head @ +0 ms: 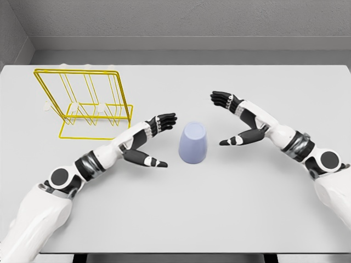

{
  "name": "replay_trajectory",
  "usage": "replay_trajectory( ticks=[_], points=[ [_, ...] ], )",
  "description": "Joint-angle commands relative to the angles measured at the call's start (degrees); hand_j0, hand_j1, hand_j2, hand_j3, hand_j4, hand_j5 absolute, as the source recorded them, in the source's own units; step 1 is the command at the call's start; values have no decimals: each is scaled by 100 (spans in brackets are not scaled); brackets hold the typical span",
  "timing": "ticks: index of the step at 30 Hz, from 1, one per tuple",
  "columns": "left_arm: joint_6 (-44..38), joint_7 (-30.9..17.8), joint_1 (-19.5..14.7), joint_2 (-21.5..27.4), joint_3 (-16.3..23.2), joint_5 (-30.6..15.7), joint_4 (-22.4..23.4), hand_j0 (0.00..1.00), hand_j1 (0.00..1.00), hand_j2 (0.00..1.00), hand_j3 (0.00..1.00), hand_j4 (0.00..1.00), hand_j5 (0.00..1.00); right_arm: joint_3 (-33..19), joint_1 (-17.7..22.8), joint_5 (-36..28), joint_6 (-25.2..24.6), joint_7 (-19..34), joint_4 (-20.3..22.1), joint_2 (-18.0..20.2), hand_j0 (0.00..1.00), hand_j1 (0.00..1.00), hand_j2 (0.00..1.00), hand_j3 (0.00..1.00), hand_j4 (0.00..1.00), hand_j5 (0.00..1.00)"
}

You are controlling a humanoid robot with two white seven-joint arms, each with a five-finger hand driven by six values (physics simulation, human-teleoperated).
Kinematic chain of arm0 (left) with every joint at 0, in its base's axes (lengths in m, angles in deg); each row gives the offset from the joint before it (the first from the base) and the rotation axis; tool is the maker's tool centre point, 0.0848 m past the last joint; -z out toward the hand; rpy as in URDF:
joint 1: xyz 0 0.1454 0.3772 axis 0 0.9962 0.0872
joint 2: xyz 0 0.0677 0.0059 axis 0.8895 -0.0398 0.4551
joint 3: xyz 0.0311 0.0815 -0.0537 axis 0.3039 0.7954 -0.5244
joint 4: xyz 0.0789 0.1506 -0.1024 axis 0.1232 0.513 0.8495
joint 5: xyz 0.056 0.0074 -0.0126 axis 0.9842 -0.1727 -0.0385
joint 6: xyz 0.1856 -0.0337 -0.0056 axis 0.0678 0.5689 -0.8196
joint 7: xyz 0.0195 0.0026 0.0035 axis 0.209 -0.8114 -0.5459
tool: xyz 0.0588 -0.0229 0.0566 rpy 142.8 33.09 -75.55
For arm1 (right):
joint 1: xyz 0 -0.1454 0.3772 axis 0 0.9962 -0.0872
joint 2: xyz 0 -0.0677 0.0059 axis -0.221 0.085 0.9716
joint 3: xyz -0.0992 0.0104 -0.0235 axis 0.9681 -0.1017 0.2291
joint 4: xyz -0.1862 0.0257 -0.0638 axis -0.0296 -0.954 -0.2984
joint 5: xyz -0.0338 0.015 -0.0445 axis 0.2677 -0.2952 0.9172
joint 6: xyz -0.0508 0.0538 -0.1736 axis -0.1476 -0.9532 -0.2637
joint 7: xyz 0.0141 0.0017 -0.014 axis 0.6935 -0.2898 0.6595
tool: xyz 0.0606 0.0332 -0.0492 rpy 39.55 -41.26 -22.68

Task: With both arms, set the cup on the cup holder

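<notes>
A pale lavender cup stands upside down near the middle of the white table. My left hand sits just left of it, fingers spread, thumb pointing toward the cup, a small gap between them. My right hand hovers right of the cup, also spread and holding nothing, a little farther off. The yellow wire cup holder with white pegs stands at the back left of the table, close to my left hand and well away from my right.
The table's far edge meets a grey wall; its front edge runs along the bottom of the view. Both forearms lie low over the table on either side of the cup.
</notes>
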Motion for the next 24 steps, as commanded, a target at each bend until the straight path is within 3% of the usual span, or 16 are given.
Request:
replay_trajectory(
  ticks=[1, 4, 11, 16, 18, 19, 21, 22, 24],
  points=[
    [-1, 0, 0, -220, -44, -23, 221, 100, 100, 100, 100, 100, 100, -11, 0, -40, 5, 0, -15, 35, 100, 100, 100, 100, 100, 100],
    [-1, 0, -114, -325, -44, 161, 282, 100, 100, 100, 100, 100, 100, -73, -149, -40, 14, 0, -15, 52, 100, 100, 100, 100, 100, 100],
    [-1, 0, -132, -484, -35, 276, 414, 100, 100, 100, 100, 100, 100, -20, -808, -40, 130, 0, 29, 1133, 100, 100, 100, 100, 100, 100],
    [-1, 0, -202, -475, -35, 284, 511, 100, 100, 100, 100, 100, 100, 305, -1178, 30, 130, 0, 46, 1151, 100, 100, 100, 100, 100, 100],
    [-1, 0, -202, -466, -44, 284, 511, 100, 100, 100, 100, 100, 100, 384, -1248, 1400, 130, 0, 38, 1195, 100, 100, 100, 100, 100, 100],
    [-1, 0, -202, -466, -44, 284, 511, 100, 100, 100, 100, 100, 100, 375, -1248, 2305, 130, -642, 29, 1291, 100, 100, 100, 100, 100, 100],
    [-1, 0, -211, -457, -44, 284, 520, 100, 100, 100, 100, 100, 100, 349, -1248, 3211, 130, -2128, 29, 1397, 100, 100, 100, 100, 100, 100],
    [-10, 0, -211, -466, -44, 284, 564, 100, 100, 100, 100, 100, 100, 340, -1318, 3809, 130, -2524, 20, 1414, 100, 100, 100, 100, 100, 100],
    [-10, 0, -220, -475, -44, 284, 581, 100, 100, 100, 100, 100, 100, 288, -1397, 4038, 130, -2630, 20, 1450, 100, 100, 100, 100, 100, 100]
  ],
)
